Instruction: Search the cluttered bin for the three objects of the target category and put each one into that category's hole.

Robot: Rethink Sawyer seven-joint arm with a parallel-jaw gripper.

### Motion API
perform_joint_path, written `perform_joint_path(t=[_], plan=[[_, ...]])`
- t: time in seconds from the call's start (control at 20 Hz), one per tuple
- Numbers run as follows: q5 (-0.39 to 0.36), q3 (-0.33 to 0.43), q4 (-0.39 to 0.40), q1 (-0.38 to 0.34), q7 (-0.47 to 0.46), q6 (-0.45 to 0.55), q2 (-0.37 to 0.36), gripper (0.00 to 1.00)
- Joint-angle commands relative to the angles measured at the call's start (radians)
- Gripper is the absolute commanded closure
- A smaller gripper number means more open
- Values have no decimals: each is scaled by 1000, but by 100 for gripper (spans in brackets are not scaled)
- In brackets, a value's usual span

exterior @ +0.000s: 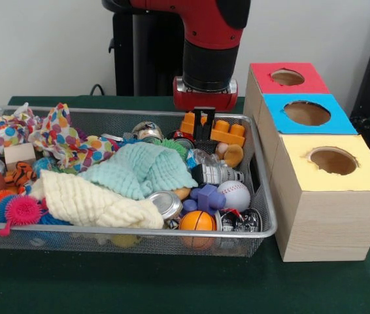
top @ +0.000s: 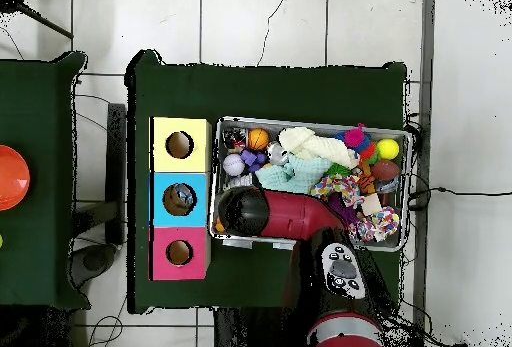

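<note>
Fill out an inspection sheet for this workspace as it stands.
Surface: green table cloth.
Job's things: wire mesh bin; wooden boxes with red hole, blue hole, yellow hole.
Clutter: orange ball, baseball, teal cloth, cream cloth, orange block, cans, spiky toys.
Grippers: gripper low over the bin's back; opening unclear.
Cables: black cable behind the table.
Surroundings: tiled floor; orange bowl on a side table.
</note>
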Motion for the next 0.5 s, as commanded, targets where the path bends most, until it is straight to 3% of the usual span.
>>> perform_joint_path(t=[0.05, 0.5], plan=[[-30, 33, -68, -8, 71, 55, 42, 100], [-22, 13, -70, 12, 97, 46, 48, 100]])
